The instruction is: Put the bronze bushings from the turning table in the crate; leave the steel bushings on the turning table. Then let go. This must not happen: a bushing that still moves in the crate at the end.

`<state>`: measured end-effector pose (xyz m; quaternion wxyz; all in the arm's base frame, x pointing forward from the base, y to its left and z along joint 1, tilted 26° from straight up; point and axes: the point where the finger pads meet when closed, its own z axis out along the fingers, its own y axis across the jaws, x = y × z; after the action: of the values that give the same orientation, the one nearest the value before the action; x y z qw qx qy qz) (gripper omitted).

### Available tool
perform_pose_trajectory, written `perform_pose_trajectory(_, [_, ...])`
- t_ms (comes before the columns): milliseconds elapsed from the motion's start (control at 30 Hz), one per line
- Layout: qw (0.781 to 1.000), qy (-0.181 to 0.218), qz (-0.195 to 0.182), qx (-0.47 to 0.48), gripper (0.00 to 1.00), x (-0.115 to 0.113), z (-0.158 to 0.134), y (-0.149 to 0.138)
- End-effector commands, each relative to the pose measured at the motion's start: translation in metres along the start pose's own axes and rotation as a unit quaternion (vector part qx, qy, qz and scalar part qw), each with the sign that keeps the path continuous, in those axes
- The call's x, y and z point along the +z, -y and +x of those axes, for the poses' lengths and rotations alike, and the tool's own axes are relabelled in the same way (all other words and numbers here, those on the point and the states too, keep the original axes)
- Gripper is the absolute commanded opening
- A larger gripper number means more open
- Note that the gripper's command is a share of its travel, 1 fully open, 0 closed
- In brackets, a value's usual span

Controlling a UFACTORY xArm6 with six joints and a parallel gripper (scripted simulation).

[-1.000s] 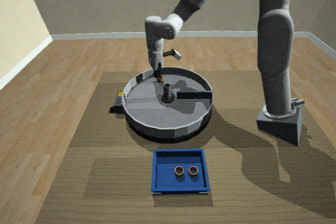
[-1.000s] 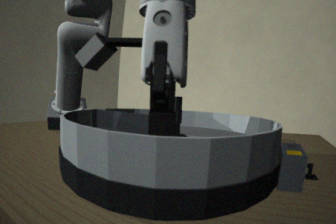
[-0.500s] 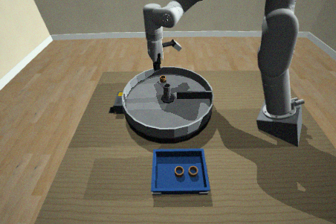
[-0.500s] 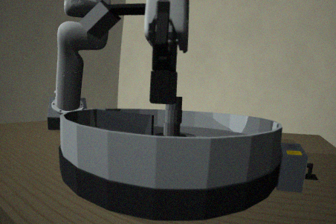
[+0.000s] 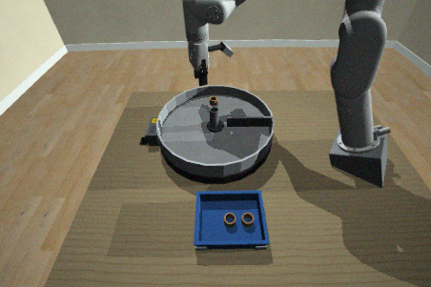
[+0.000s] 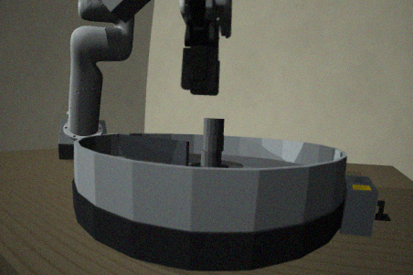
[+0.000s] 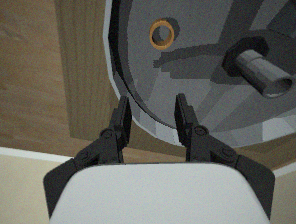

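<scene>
One bronze bushing (image 5: 214,100) stands on the grey turning table (image 5: 215,130), at its far side behind the centre post (image 5: 214,118). It also shows in the wrist view (image 7: 162,34). My gripper (image 5: 202,78) hangs above the table's far rim, apart from the bushing, with its fingers open and nothing between them. In the exterior view the gripper (image 6: 200,76) is well above the table wall. Two bronze bushings (image 5: 230,219) (image 5: 247,218) lie in the blue crate (image 5: 231,218). I see no steel bushing.
A dark radial bar (image 5: 249,121) runs from the centre post to the table's right rim. A small grey box (image 5: 151,129) with a yellow label sits at the table's left side. The arm's base (image 5: 359,151) stands to the right.
</scene>
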<state>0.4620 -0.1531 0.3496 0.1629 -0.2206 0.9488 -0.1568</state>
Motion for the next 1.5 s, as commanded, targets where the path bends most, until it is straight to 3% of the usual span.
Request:
perform_pose_trajectory(0, [1.0, 0.002, 0.002, 0.007, 0.54, -0.002, 0.0, 0.0])
perform_pose_trajectory(500, [0.995, 0.002, 0.001, 0.099, 0.54, -0.002, 0.015, -0.017])
perform_pose_trajectory(933, [0.966, 0.003, 0.001, 0.258, 0.54, -0.002, 0.04, -0.048])
perform_pose_trajectory(1467, [0.87, 0.003, 0.0, 0.494, 0.54, -0.002, 0.08, -0.097])
